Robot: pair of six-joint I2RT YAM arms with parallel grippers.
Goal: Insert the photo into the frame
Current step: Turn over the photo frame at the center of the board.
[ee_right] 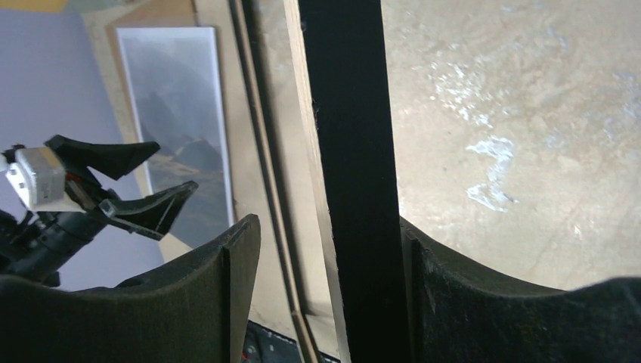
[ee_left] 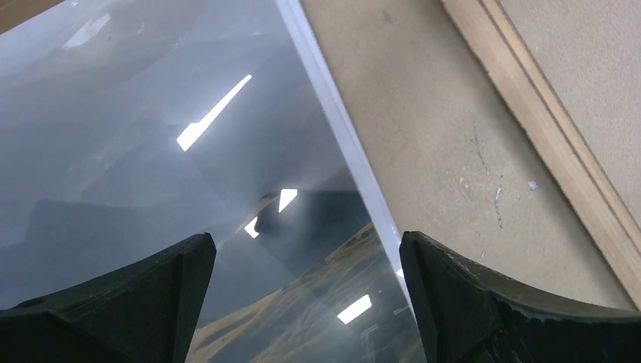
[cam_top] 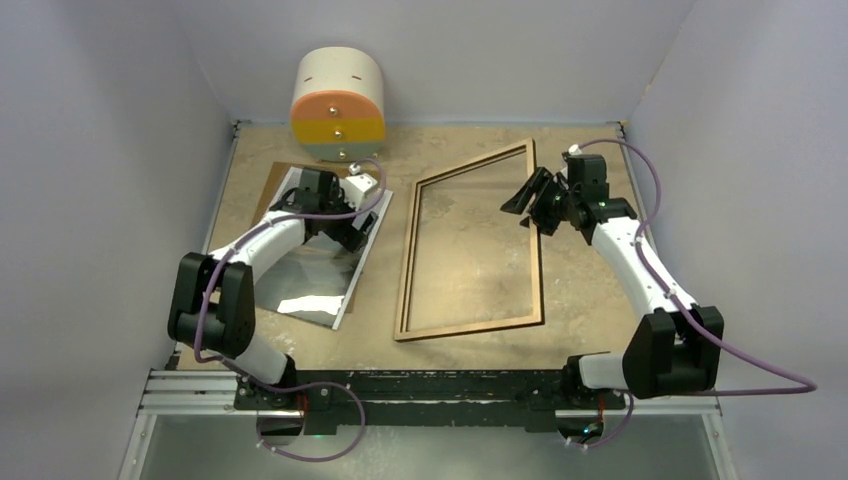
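The frame point(cam_top: 470, 245) lies light-brown wood side up in the middle of the table, and its right rail looks lifted at the far end. My right gripper point(cam_top: 530, 200) straddles that rail. In the right wrist view the black rail point(ee_right: 351, 151) rests against the right finger, with a gap to the left finger, so the right gripper point(ee_right: 329, 295) is open. The glossy grey photo point(cam_top: 320, 270) lies left of the frame. My left gripper point(cam_top: 358, 228) hovers open over its right edge, holding nothing. From the left wrist, the left gripper point(ee_left: 306, 302) spans the photo's edge.
A plain brown backing board point(cam_top: 268, 185) pokes out from under the photo's far left corner. A white, orange and yellow chest of drawers stands at the back wall. Grey walls close in both sides. The frame's left rail point(ee_left: 544, 128) runs close to the photo.
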